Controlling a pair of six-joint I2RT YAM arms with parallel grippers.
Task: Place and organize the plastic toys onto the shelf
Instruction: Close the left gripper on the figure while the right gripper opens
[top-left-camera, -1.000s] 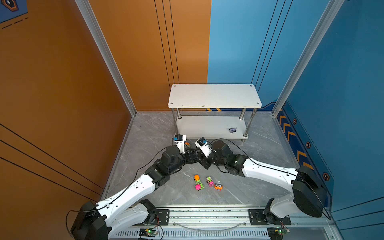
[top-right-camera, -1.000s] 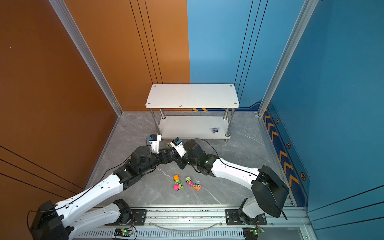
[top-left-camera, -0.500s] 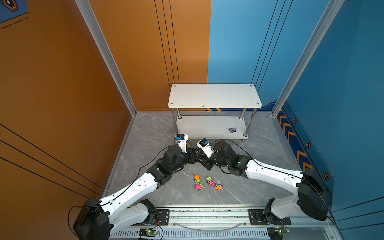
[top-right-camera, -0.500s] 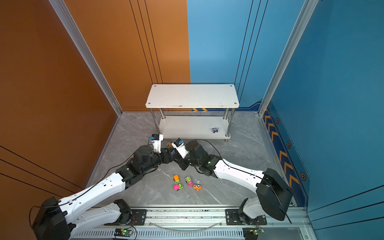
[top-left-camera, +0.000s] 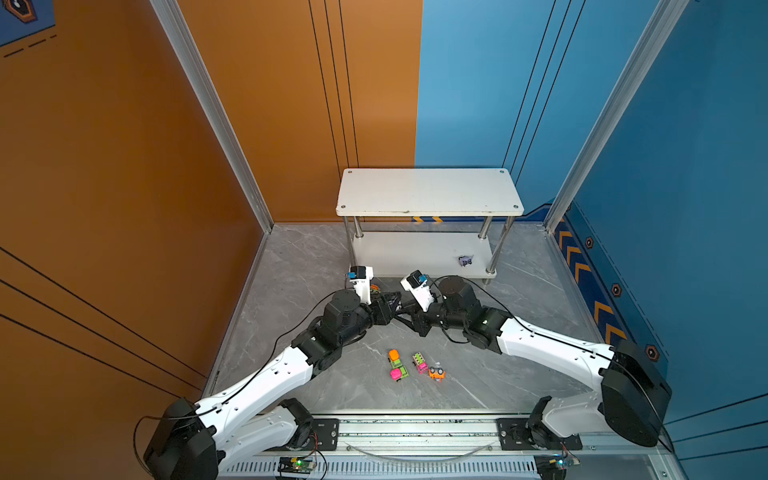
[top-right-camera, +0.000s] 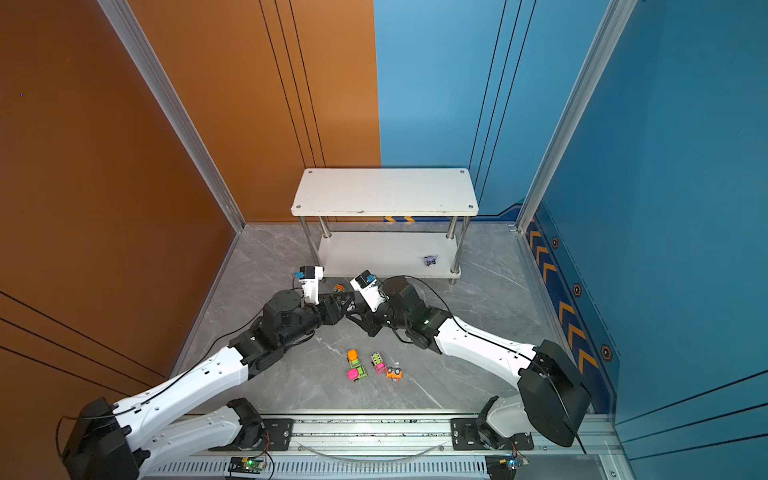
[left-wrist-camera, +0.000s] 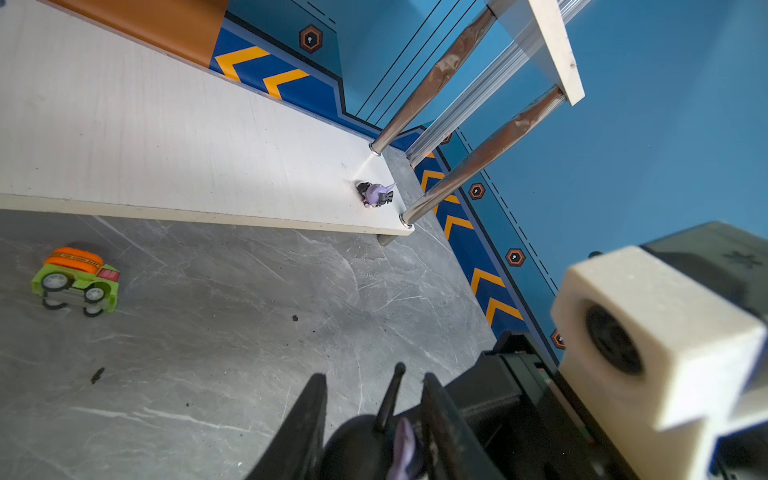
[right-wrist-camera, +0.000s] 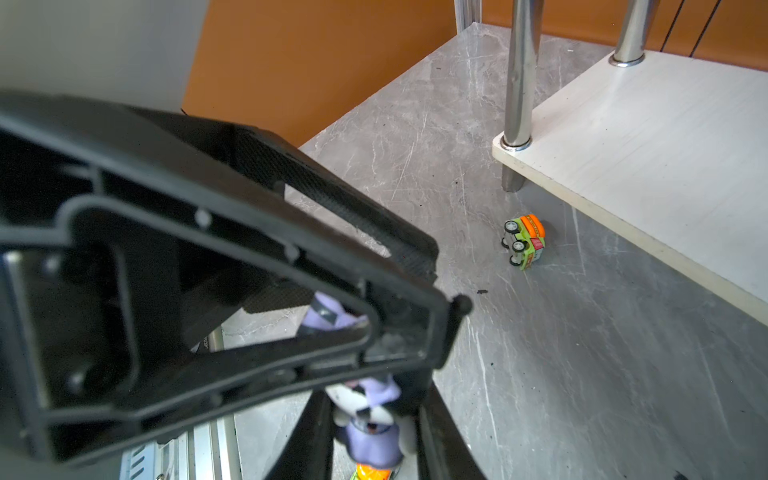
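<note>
- The right gripper (right-wrist-camera: 372, 411) clamps the lilac figurine (right-wrist-camera: 374, 451), seemingly to hand it over.
- The left gripper (left-wrist-camera: 372, 386) surrounds the same figurine; if it grips, I cannot tell.

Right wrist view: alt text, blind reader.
The right gripper holds a black-and-lilac figurine in its jaws, the left gripper looming close. Beyond, a green-and-orange toy car lies on its side on the grey floor by the shelf.
</note>
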